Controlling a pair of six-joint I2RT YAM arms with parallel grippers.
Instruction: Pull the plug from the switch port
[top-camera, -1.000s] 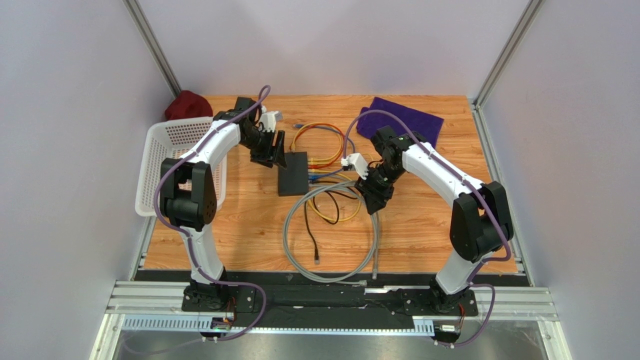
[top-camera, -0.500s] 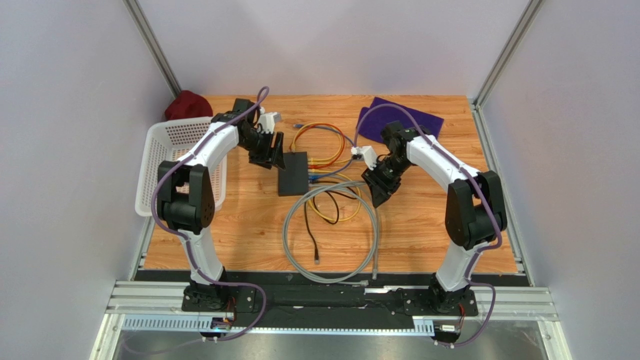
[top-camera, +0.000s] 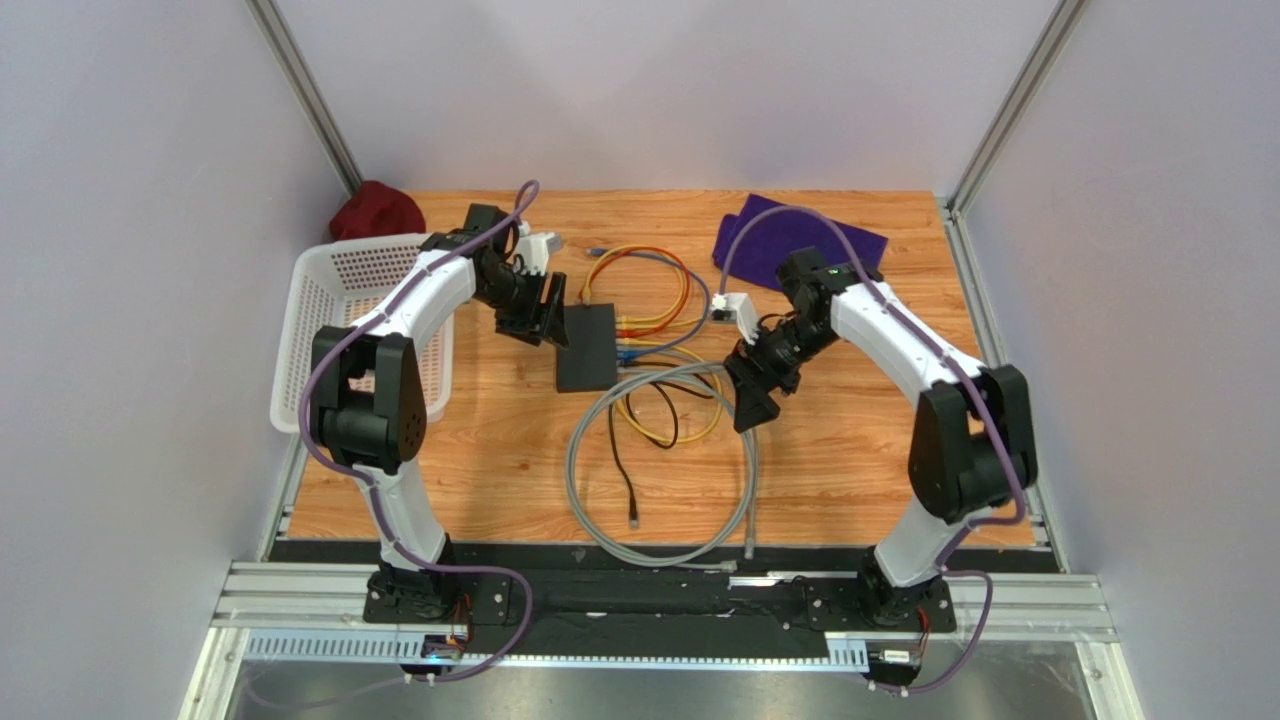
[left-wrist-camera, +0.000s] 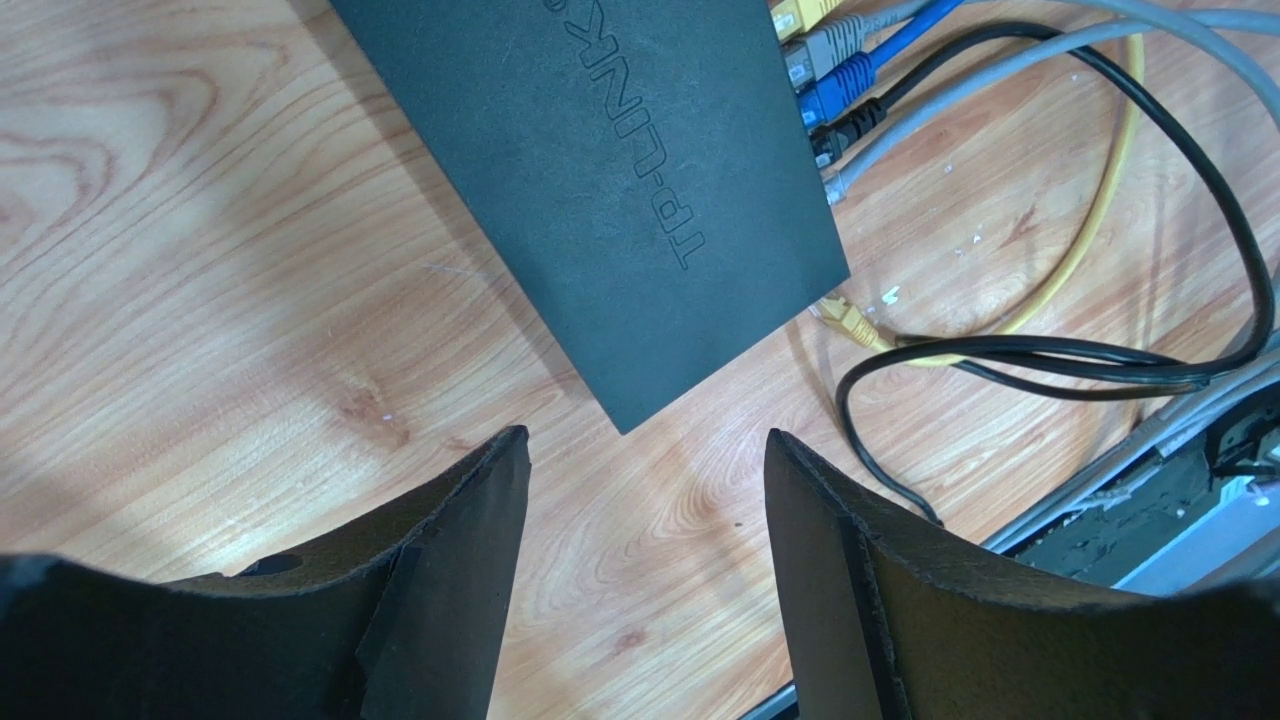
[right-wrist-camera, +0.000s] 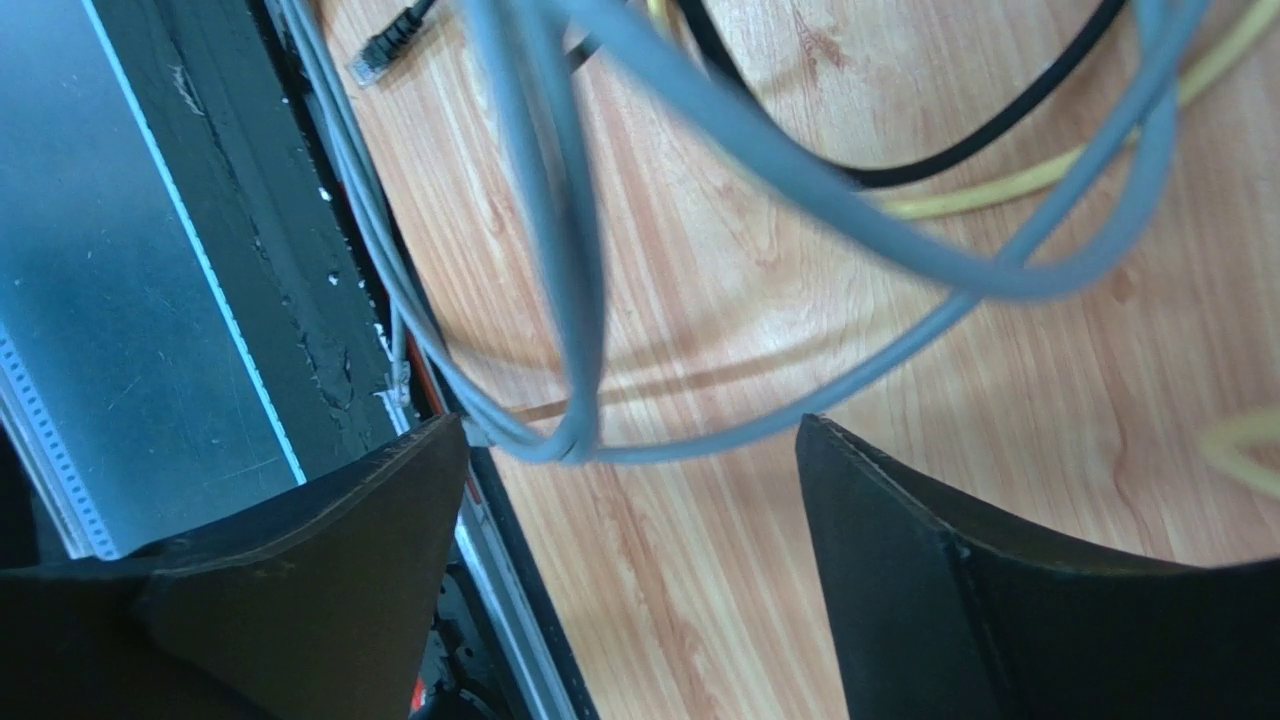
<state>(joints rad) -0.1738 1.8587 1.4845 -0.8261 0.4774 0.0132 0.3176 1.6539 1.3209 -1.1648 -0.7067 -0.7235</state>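
Fingers (right-wrist-camera: 932, 585) of the right gripper (right-wrist-camera: 631, 435) are spread wide with nothing between them. Loops of round grey cable (right-wrist-camera: 556, 225) cross the wood just beyond the tips. Left gripper (left-wrist-camera: 646, 450) is part open, also empty, just beside the far left side of the small flat matte-black rectangular switch (left-wrist-camera: 601, 165).

Switch lies mid-table on the wood-grain tabletop (top-camera: 451, 465), long axis running far-to-near in the top view. A row of plugs (left-wrist-camera: 827, 83) (grey, blue and black boots) sits along its right long edge, cables fanning rightward. One yellow plug (left-wrist-camera: 851, 318) lies loose on the wood just off a switch corner, port side.

Judgement: the ports face the right arm, so the right gripper is the likely puller. The plugs lie left and slightly far of its fingers, some way off, with cable tangle between. The pull runs rightward, square to the long axis. The left gripper is nearer the switch and placed to pin it.
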